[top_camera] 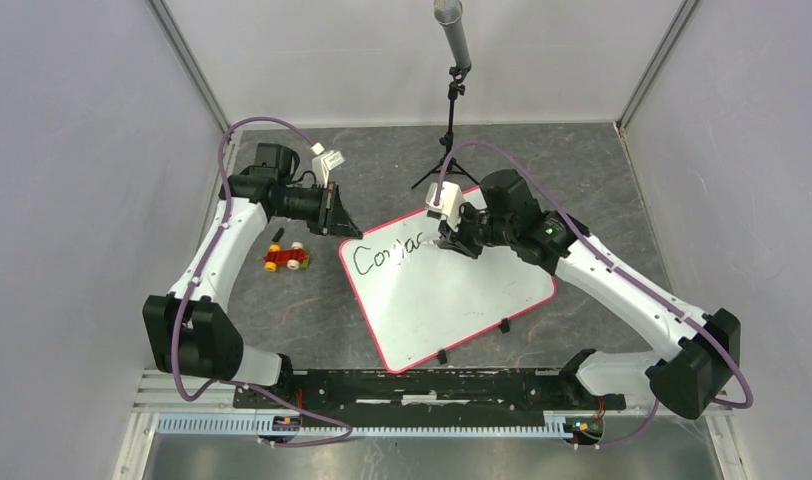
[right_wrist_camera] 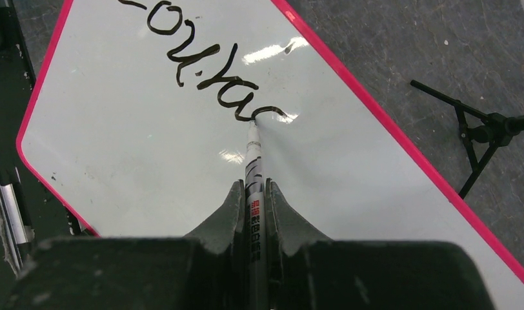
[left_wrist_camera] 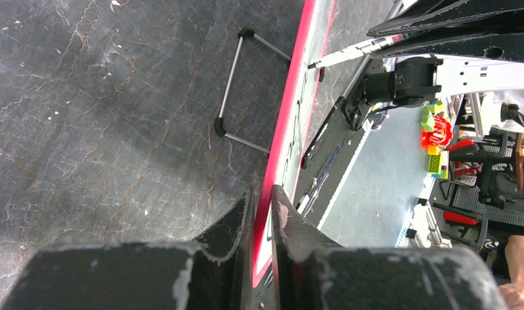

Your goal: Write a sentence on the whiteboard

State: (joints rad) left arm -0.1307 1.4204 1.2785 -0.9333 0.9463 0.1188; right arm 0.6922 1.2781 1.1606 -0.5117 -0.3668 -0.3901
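The scene holds two arms, the left arm [top_camera: 217,250] and the right arm [top_camera: 622,280]. There is one whiteboard [top_camera: 462,300], one line of black script [top_camera: 387,255], one marker [right_wrist_camera: 255,174], one toy car [top_camera: 286,259], one small black cap [top_camera: 278,235] and one microphone stand [top_camera: 450,110].

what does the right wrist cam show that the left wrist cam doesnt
Only the right wrist view: the whiteboard face-on, the sentence with readable letters, and the right end effector gripping the marker up close. Only the left wrist view: the left end effector clamped on the board's pink rim, seen edge-on. Both: the whiteboard, the marker touching it, and the dark tabletop.
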